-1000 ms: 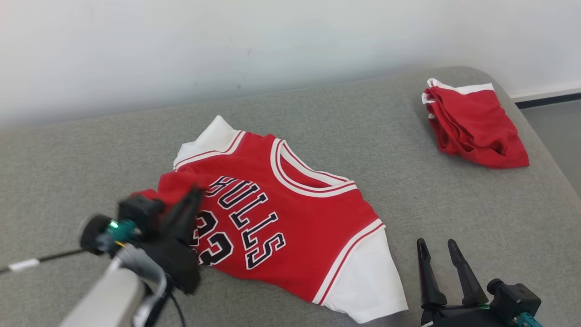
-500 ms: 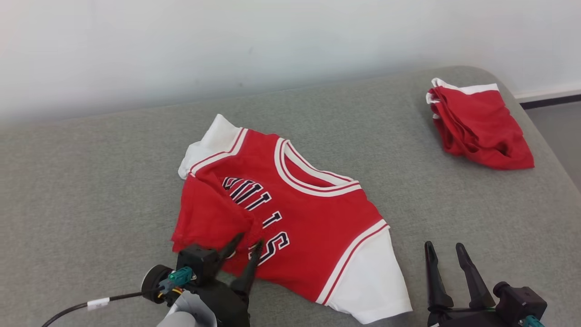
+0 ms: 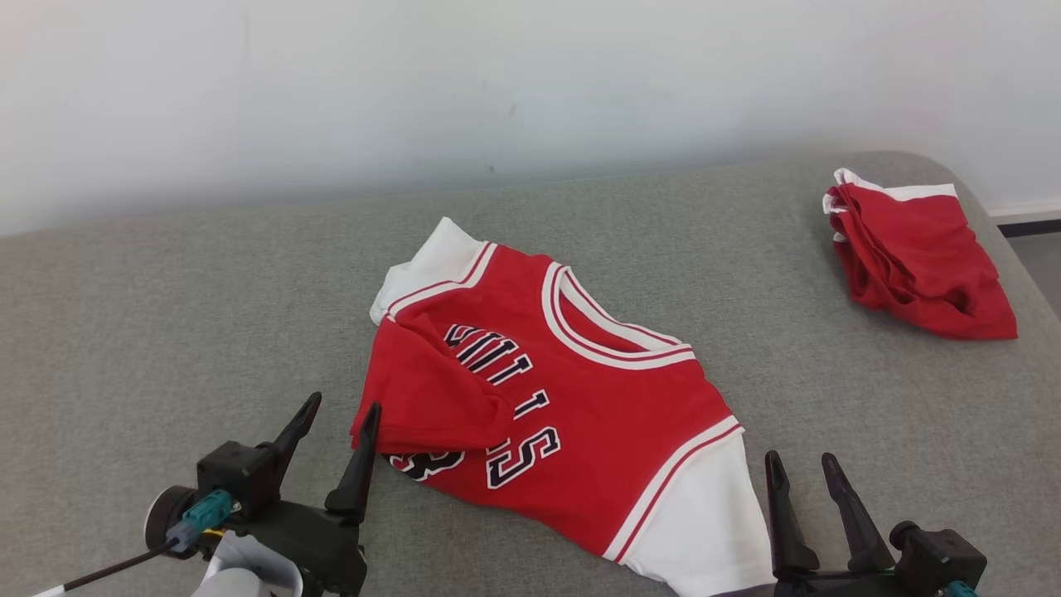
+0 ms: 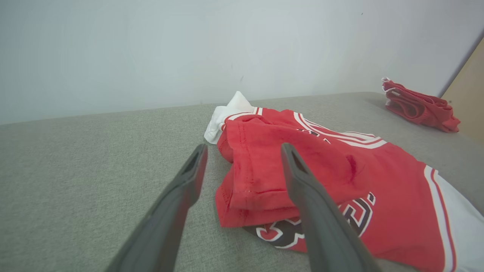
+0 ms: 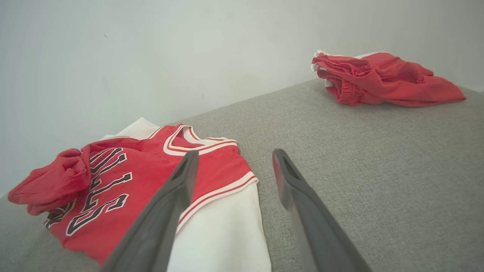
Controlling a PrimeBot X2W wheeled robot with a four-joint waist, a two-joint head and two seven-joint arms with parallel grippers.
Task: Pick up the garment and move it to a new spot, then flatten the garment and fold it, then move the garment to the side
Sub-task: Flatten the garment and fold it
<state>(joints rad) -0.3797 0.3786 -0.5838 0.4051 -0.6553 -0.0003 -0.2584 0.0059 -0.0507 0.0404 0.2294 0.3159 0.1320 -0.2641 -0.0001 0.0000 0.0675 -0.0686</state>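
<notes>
Garment [image 3: 580,431]: red knit sports jersey with white short sleeves, striped white-and-red trim at the neck and armholes, and dark lettering and numerals on the chest.

Location: face up near the middle of the grey woven-fabric surface [image 3: 166,315], laid on a slant, collar toward the pale wall [image 3: 331,83].

Condition: mostly spread. The hem corner [image 3: 431,398] on the robot's left is doubled over onto the chest and covers part of the print.

Handling (judged): light, thin, limp cloth. It will drape and bunch when lifted and slide easily on the woven cover. Not fragile. Best holds are at edges, not mid-panel: the doubled hem corner, which stands proud of the surface, and the near white sleeve [image 3: 713,522] or the hem beside it.

Left gripper [image 3: 344,404]: fingers spread, nothing held, right at the doubled corner. Contact with the cloth cannot be told.

Right gripper [image 3: 799,458]: fingers spread, nothing held, just beside the near white sleeve.

Also present: second red garment with white trim [image 3: 920,257], bunched, by the far right corner, well apart from the jersey.

Room: broad open surface to the left and behind the jersey, and a clear strip between the two garments. The surface rounds off and ends at the far right, so moves that way have less margin.
</notes>
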